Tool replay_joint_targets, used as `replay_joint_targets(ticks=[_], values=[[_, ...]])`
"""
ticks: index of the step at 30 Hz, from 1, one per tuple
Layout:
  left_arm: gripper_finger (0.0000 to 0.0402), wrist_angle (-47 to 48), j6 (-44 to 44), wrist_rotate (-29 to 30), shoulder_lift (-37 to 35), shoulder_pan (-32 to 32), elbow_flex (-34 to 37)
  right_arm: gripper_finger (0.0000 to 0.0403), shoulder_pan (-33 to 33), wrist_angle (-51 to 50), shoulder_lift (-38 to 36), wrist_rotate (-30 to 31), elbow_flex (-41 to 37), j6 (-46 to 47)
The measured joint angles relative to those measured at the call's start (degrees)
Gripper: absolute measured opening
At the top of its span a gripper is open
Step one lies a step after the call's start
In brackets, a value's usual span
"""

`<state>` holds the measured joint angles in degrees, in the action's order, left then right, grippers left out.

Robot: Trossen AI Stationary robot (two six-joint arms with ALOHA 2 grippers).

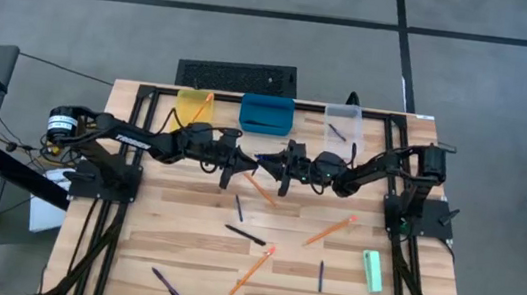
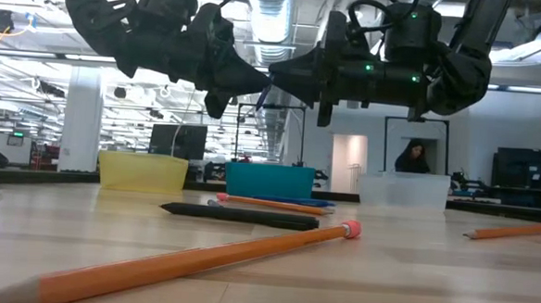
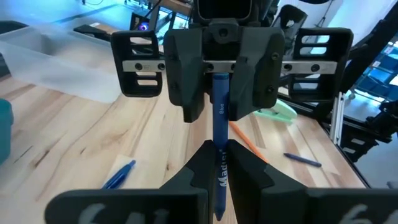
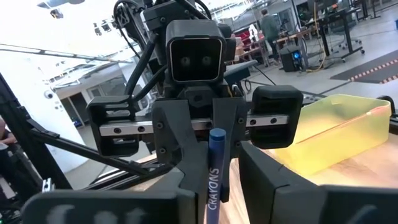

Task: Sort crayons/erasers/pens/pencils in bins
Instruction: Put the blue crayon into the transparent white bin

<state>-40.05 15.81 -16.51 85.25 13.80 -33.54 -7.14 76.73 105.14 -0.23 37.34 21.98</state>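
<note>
I have both arms meeting in mid-air above the far middle of the desk (image 1: 184, 223), just near of the blue bin (image 1: 267, 114); the left pincer (image 3: 217, 163) is clenched on a blue crayon (image 3: 219, 134) marked "Blue" on its wrapper, and the crayon bridges the gap to the right pincer (image 4: 214, 163), whose fingers (image 4: 273, 186) stand either side of its other end; from my right wrist view I read "CRAYONS" on the wrapper, but I cannot tell whether those fingers have yet closed onto it; in the low view the two pincers face each other tip to tip, well above the wood.

The three bins sit in a row along the far edge: the yellow bin (image 1: 193, 107) to the left with a pencil leaning in it, the blue bin in the middle, the clear bin (image 1: 343, 124) to the right with a dark pen lying in it.

On the desk I count loose pencils (image 1: 330, 230); one lies under the pincers, one right of centre, one near the near middle; dark pens (image 1: 245, 235) are scattered between them, with one (image 1: 167, 284) near the near-left corner; the mint-green eraser (image 1: 372, 271) lies near the right edge, well apart from the bins.
</note>
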Motion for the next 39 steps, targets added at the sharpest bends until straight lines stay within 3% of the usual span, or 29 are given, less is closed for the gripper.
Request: replay_joint_targets(ticks=[5, 15, 28, 39], values=[[0.0018, 0.0, 1.21, 0.01, 0.0, 0.0, 0.0, 0.009, 0.0, -0.47, -0.01, 0.0, 0.04, 0.75], [0.0018, 0.12, 1.76, 0.31, 0.0, 0.0, 0.0, 0.0126, 0.98, -6.15, -0.04, 0.15, 3.48, -0.82], [0.0024, 0.28, 1.36, 0.31, 0.0, 0.0, -0.02, 0.0038, 1.09, -5.99, -0.04, 0.2, 3.69, -0.94], [0.0094, 0.25, 1.13, -1.13, 0.0, 0.02, -0.02, 0.0037, -0.28, -6.18, -0.04, -1.19, 3.69, -1.36]])
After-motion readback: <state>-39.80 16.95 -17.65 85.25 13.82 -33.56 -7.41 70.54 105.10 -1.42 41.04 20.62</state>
